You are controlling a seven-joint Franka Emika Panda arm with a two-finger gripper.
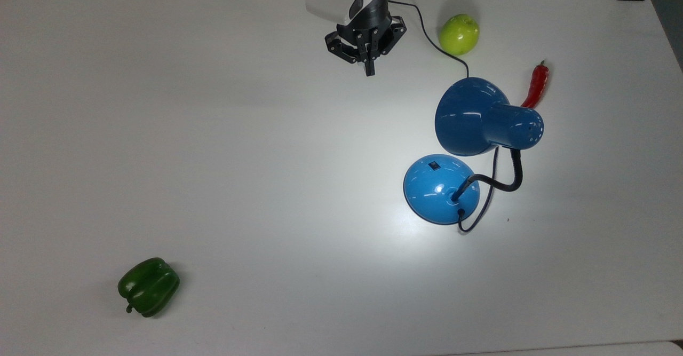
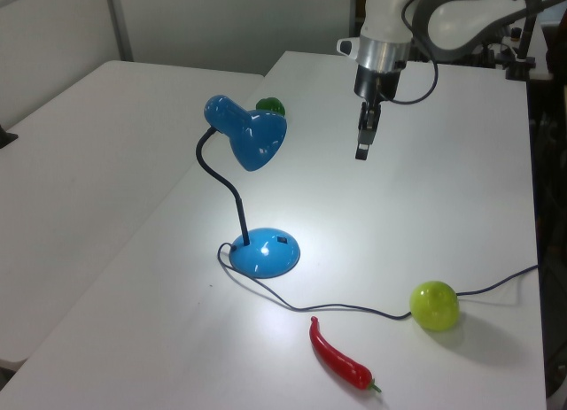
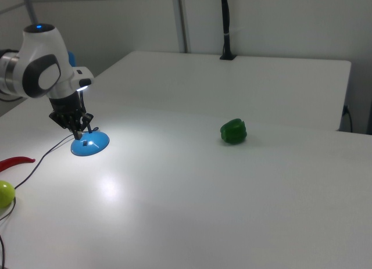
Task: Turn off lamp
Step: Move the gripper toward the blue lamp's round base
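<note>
The blue lamp has its bell shade (image 1: 469,116) leaning over its round base (image 1: 435,188), with a small black switch (image 1: 435,165) on the dome. A bright patch on the white table (image 1: 267,158) shows the lamp is lit. In the left view the shade (image 2: 252,131) hangs on a black gooseneck above the base (image 2: 266,251). My gripper (image 1: 369,71) hovers shut with nothing in it, up and to the top view's left of the shade. It also appears as the gripper (image 2: 361,151) above the table, and as the gripper (image 3: 79,132) just above the base (image 3: 90,144).
A green apple (image 1: 459,33) and a red chilli (image 1: 536,85) lie near the shade. The black cord (image 1: 427,30) runs between gripper and apple. A green bell pepper (image 1: 148,286) sits far off at the top view's lower left.
</note>
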